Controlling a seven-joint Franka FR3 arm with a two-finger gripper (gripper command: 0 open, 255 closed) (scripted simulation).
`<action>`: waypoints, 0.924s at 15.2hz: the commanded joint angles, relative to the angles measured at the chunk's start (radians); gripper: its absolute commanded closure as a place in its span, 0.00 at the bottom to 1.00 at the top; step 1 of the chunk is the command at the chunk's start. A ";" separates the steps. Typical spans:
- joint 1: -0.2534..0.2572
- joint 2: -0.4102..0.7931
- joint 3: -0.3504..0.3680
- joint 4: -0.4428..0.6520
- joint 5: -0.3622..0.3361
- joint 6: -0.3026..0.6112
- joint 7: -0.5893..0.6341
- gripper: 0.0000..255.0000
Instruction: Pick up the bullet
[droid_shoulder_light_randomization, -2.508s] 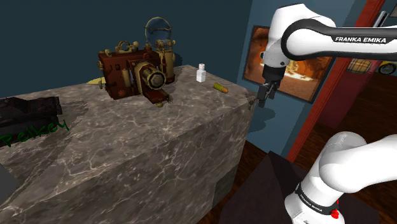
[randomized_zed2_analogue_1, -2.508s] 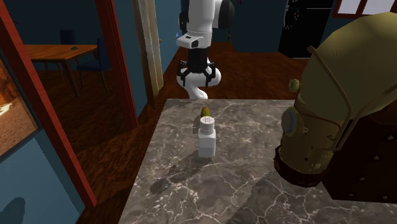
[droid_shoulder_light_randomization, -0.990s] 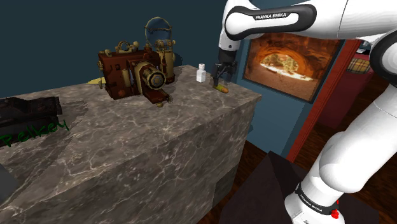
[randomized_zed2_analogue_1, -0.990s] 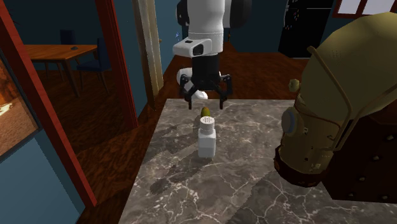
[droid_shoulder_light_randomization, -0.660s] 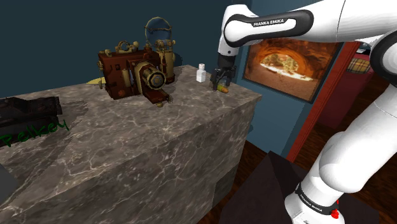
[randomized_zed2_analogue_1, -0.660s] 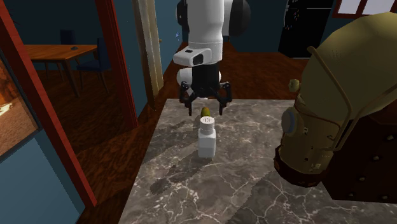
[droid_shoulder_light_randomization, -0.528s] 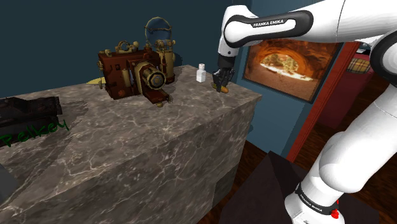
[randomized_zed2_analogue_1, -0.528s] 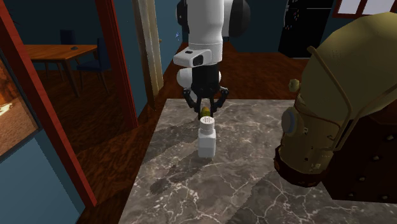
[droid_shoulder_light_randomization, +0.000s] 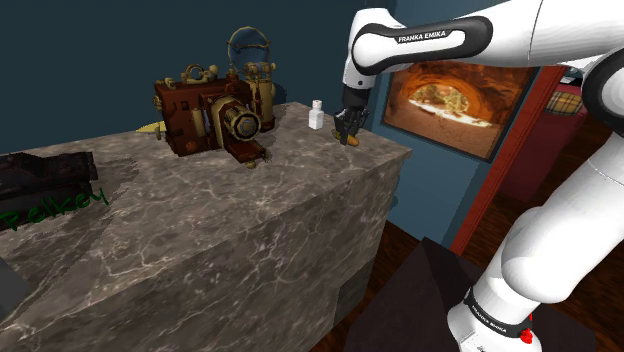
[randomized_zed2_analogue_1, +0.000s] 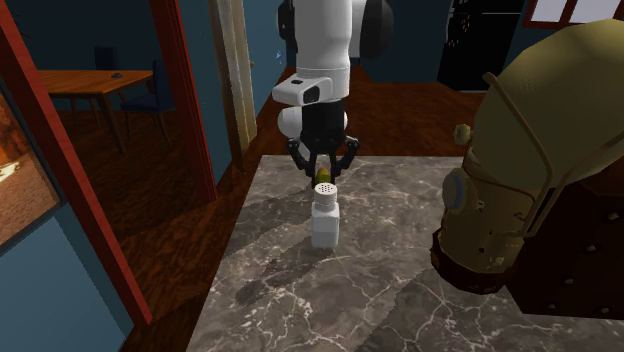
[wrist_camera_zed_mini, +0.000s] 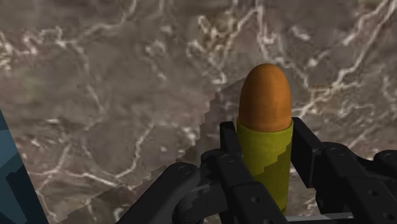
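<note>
Marble, grey-brown with white veining, forms the counter top on which the task's item lies. It is a bullet with a yellow casing and a rounded orange-brown tip, near the counter's edge and just beside the small white shaker bottle. The all-black two-finger gripper has changed. Its fingers were spread either side of the bullet a moment ago and now clasp the yellow casing from both sides (the tip protrudes beyond them). The arm has otherwise held position. Assessment: grasp appears made, lift not yet begun. The ornate brown-and-brass antique camera stands well apart.
</note>
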 joint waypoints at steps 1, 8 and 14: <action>0.000 0.001 0.000 0.015 0.000 -0.015 0.001 1.00; 0.000 0.007 0.000 0.116 0.000 -0.110 0.002 1.00; 0.000 0.022 0.000 0.214 0.000 -0.193 0.003 1.00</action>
